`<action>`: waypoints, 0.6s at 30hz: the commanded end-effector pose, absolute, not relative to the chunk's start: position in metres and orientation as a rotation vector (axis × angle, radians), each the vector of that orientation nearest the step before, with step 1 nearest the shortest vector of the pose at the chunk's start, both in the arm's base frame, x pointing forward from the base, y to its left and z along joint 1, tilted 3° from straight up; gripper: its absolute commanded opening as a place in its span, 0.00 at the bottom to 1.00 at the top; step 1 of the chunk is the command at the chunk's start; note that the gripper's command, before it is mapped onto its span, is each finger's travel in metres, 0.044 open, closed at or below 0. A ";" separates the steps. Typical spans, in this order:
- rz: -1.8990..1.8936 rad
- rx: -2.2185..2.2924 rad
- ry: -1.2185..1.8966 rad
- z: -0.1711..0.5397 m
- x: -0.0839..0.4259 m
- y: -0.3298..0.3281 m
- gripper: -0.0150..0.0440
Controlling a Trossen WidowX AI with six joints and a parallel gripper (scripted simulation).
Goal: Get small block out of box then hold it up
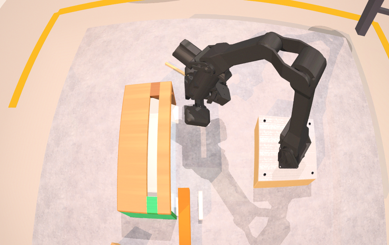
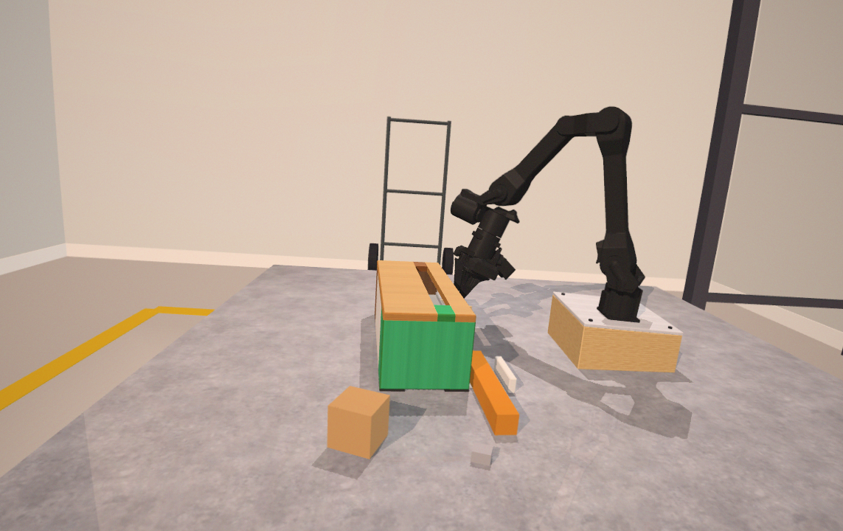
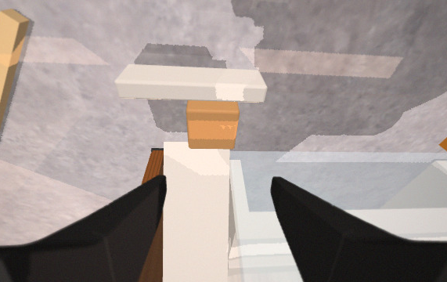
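The small orange block [image 3: 212, 131] sits on the table outside the box, in the wrist view just past the end of a white chute [image 3: 196, 219] and against a low white strip [image 3: 168, 88]. The arm hides the block in the top view, and it cannot be seen in the exterior view. The box [image 1: 131, 146] [image 2: 424, 356] stands upright with its green end toward the exterior camera. My gripper [image 3: 219, 183] [image 2: 463, 291] is open and empty, low beside the far end of the box's clear front. The block shows ahead of the fingertips, between their lines.
A thin wooden stick [image 1: 174, 68] [image 3: 1, 90] lies beyond the box's far end. An orange bar [image 1: 184, 219] [image 2: 494, 396] and another white strip [image 1: 200, 205] [image 2: 505, 374] lie near the green end. A tan cube [image 2: 357, 422] and a small grey block [image 2: 481, 455] stand nearer the exterior camera.
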State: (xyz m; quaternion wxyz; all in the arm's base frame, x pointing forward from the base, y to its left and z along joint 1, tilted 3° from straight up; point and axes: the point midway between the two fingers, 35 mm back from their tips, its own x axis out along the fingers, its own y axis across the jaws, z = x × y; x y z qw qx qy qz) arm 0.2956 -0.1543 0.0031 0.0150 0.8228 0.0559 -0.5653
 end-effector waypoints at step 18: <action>-1.719 2.576 0.160 -0.020 0.300 -0.156 0.74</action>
